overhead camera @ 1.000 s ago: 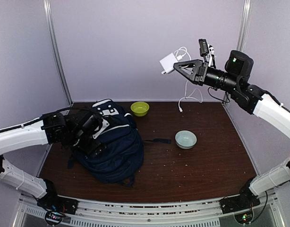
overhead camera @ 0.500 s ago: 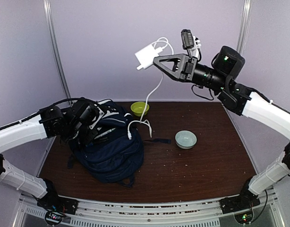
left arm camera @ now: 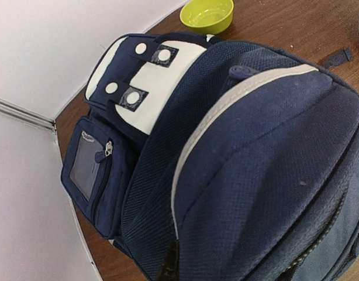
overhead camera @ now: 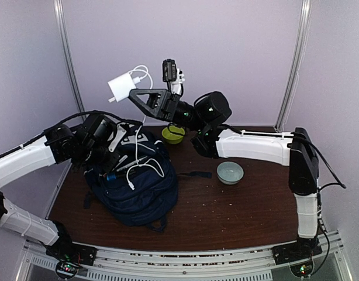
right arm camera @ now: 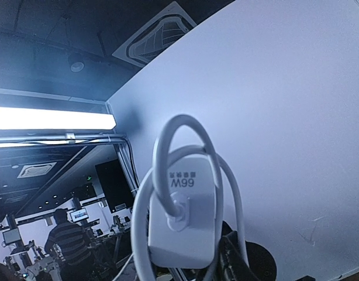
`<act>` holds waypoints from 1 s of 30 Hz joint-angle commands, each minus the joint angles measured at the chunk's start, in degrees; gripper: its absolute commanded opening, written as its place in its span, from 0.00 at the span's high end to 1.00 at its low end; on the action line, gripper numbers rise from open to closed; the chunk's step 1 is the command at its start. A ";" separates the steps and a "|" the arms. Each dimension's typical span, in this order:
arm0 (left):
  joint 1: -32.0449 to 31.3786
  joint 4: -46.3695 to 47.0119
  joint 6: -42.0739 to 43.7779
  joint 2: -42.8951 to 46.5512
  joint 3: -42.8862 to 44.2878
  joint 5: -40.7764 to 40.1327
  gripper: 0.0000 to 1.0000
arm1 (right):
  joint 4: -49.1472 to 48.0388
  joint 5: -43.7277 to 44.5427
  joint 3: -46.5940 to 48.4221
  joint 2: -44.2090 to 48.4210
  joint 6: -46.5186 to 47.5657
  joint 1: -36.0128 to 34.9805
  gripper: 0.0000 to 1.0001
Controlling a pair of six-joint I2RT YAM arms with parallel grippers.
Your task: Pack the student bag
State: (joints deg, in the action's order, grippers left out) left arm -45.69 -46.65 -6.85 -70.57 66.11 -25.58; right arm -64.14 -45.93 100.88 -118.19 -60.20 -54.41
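The student bag (overhead camera: 141, 190), a navy backpack with white trim, lies at the left of the table and fills the left wrist view (left arm camera: 255, 164). My left gripper (overhead camera: 111, 157) is shut on fabric at the bag's upper edge; only a dark fingertip (left arm camera: 169, 264) shows, pressed against the cloth. High above the bag, my right gripper (overhead camera: 131, 92) is shut on a white charger (overhead camera: 119, 88) (right arm camera: 182, 216). The charger's white cable (overhead camera: 141, 170) hangs down and drapes over the bag. In the right wrist view the cable (right arm camera: 168, 140) loops round the charger.
A green bowl (overhead camera: 172, 134) (left arm camera: 207, 14) stands behind the bag, partly covered by the right arm. A pale bowl (overhead camera: 230, 172) sits right of centre. A dark strap (overhead camera: 194, 174) trails from the bag. Walls and poles close in the back and sides.
The right arm has swung far left with the charger, from the right wall to above the bag, and the cable now lies on the bag. The left gripper has shut on the bag's fabric.
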 commanded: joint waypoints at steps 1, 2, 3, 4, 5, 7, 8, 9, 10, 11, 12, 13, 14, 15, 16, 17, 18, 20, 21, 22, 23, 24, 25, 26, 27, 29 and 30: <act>-0.04 12.90 -3.33 3.81 2.50 1.14 1.00 | -3.47 3.15 -0.09 -0.53 4.88 0.25 1.00; 0.24 12.77 -3.84 3.95 2.19 0.48 1.00 | -2.58 3.85 -1.53 -0.55 6.50 0.29 1.00; 0.75 12.80 -4.40 4.00 1.92 0.65 1.00 | -1.76 4.56 -3.03 -0.59 8.01 0.34 1.00; 1.56 12.81 -5.07 3.96 1.73 1.56 1.00 | -1.05 5.14 -4.30 -0.79 9.42 0.48 1.00; 2.29 12.89 -5.73 3.78 1.57 2.19 1.00 | -0.25 5.52 -5.36 -1.00 10.21 0.75 1.00; 3.51 12.99 -6.73 3.18 1.33 2.46 1.00 | 0.59 5.97 -7.22 -1.37 10.98 1.19 1.00; 4.04 13.10 -7.07 2.82 1.31 2.60 1.00 | 0.74 6.10 -8.34 -1.35 11.21 1.54 1.00; 4.57 13.21 -7.31 2.42 1.26 3.10 1.00 | 0.88 6.05 -10.04 -1.20 11.54 1.77 1.00; 5.02 13.34 -7.56 2.15 1.30 3.39 1.00 | 1.09 5.85 -11.43 -0.79 11.97 1.99 1.00; 5.30 13.40 -7.76 1.87 1.31 3.85 1.00 | 1.72 5.71 -13.28 -0.20 12.81 2.16 1.00; 5.55 13.44 -7.94 1.84 1.31 4.09 1.00 | 2.31 5.68 -15.23 0.64 13.86 2.38 1.00; 5.79 13.43 -8.04 1.80 1.26 4.07 1.00 | 3.02 5.70 -17.25 1.66 14.99 2.52 1.00; 6.14 13.56 -8.23 1.83 1.18 4.05 1.00 | 3.76 5.76 -19.22 2.71 16.16 2.59 1.00; 6.55 13.75 -8.45 1.96 0.96 4.19 1.00 | 4.81 5.79 -21.04 3.63 17.41 2.59 1.00; 6.84 14.16 -8.53 2.07 0.71 4.51 1.00 | 6.10 5.71 -22.73 4.60 18.58 2.61 1.00; 7.00 14.61 -8.46 2.16 0.43 4.90 1.00 | 7.21 5.49 -24.35 5.63 19.52 2.60 1.00; 7.07 15.00 -8.26 2.18 0.16 5.19 1.00 | 8.27 5.41 -25.95 6.41 20.19 2.56 1.00; 7.10 15.30 -7.90 2.19 -0.19 5.35 1.00 | 10.79 5.64 -28.93 7.81 21.20 2.52 1.00; 7.11 15.28 -7.79 2.23 -0.38 5.37 1.00 | 12.78 5.82 -30.23 8.58 21.84 2.49 1.00; 7.11 15.32 -7.56 2.25 -0.55 5.37 1.00 | 15.43 6.22 -31.04 9.22 22.86 2.44 1.00; 7.10 15.40 -7.25 2.20 -0.72 5.50 1.00 | 18.68 6.83 -31.69 9.68 23.85 2.30 1.00; 7.11 15.63 -6.77 2.14 -0.85 5.40 1.00 | 21.51 7.45 -32.18 9.93 24.66 2.23 1.00; 7.11 15.83 -6.24 1.99 -0.95 5.22 1.00 | 23.45 7.77 -32.54 9.99 24.94 2.09 1.00; 7.11 15.88 -5.90 1.72 -0.85 4.89 1.00 | 24.15 7.59 -33.04 9.99 24.71 2.11 1.00; 7.10 15.77 -5.67 1.48 -0.62 4.66 1.00 | 24.00 7.14 -33.77 9.99 24.37 2.10 1.00; 7.11 15.47 -5.31 0.96 -0.08 4.43 1.00 | 23.69 7.40 -35.27 10.33 24.02 1.94 1.00; 7.11 15.41 -5.28 0.81 0.09 4.33 1.00 | 24.65 7.89 -35.23 10.38 24.29 1.79 1.00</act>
State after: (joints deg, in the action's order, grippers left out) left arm -39.35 -42.89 -13.04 -70.04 64.49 -19.35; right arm -44.14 -39.48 67.53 -109.27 -37.54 -52.16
